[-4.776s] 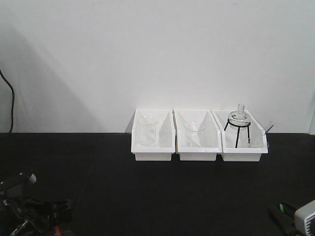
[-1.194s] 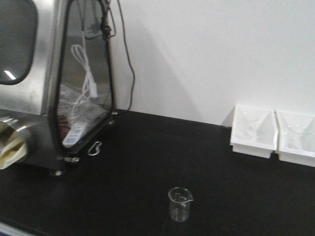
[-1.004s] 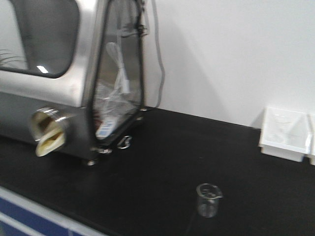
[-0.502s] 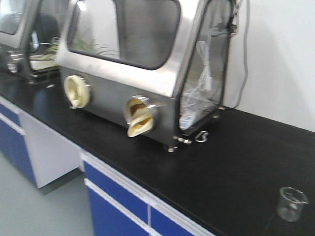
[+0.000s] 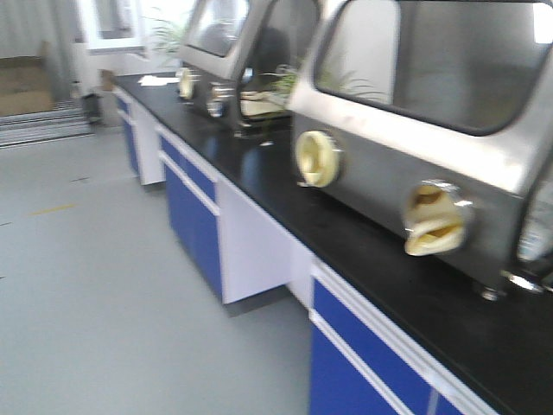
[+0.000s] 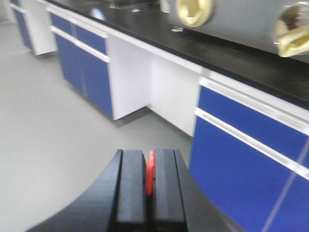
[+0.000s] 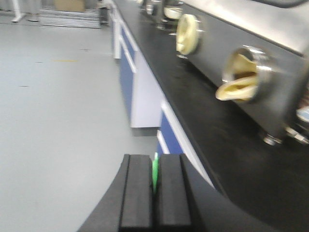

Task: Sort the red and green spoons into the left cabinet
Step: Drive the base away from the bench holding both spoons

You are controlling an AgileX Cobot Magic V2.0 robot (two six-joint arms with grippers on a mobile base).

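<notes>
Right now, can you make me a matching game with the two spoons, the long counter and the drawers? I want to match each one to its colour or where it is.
Things:
1. red spoon
2. green spoon
3. countertop
4. drawer fronts

Matches:
A. blue
B. pinched between the right fingers
C. black
D. pinched between the left fingers

Right pairs: 1-D, 2-B, 3-C, 4-A.
</notes>
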